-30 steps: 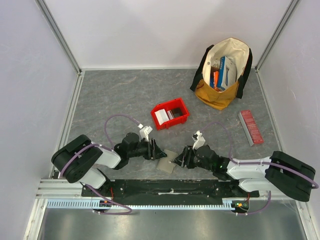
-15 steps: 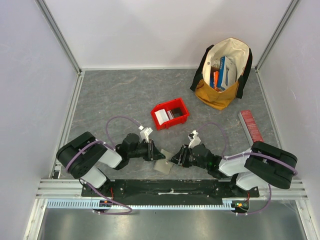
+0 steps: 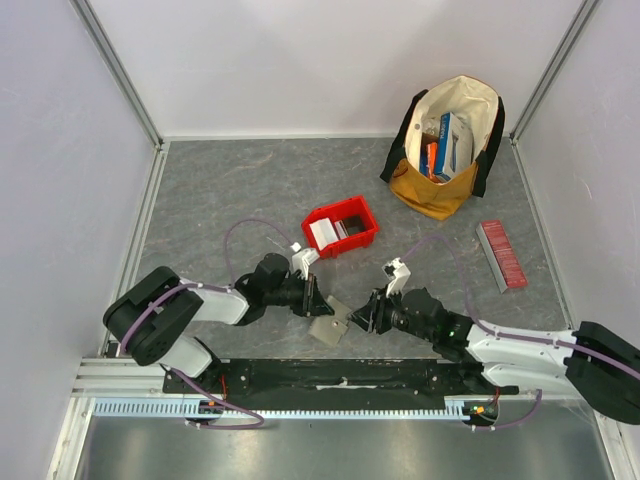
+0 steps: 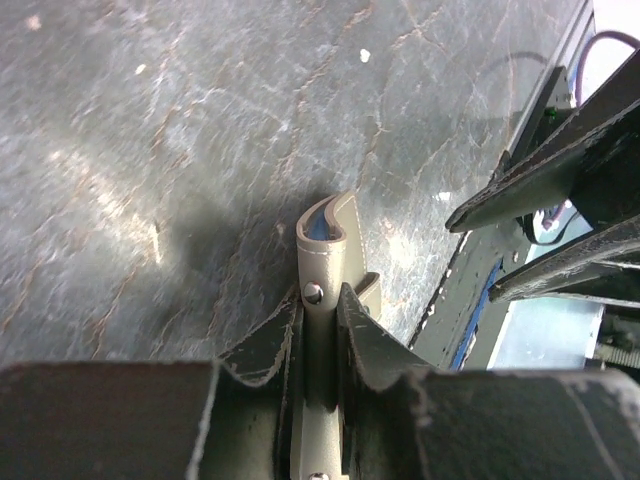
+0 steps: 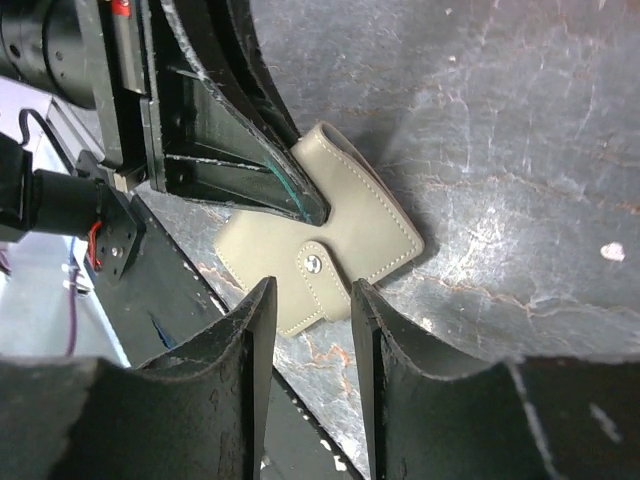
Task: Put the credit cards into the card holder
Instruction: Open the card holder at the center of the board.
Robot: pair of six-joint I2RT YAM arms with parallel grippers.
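holder: flat grey-olive stitched card holder (image 5: 360,225) lay at 6 o'clock on the table (image 3: 230,190)
left gripper (image 4: 322,300): pinched narrow on its edge, likely steadying it
right gripper (image 5: 312,288): jaws apart, faced snap tab (image 5: 314,263), probably to unfasten

Olive-grey card holder (image 5: 350,225), folded shut, snap tab across, gripped edge-on in left tool (image 4: 320,300)

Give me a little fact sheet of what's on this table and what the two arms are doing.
Left pincer: clamped on the small flat grey-olive folding wallet, folded shut
Right pincer: open, facing the wallet's snap tab
Red plastic bin: beyond the arms, white card inside
Cream and mustard cloth bag: far right, colourful boxes upright inside
Long red ribbed box: flat, right side
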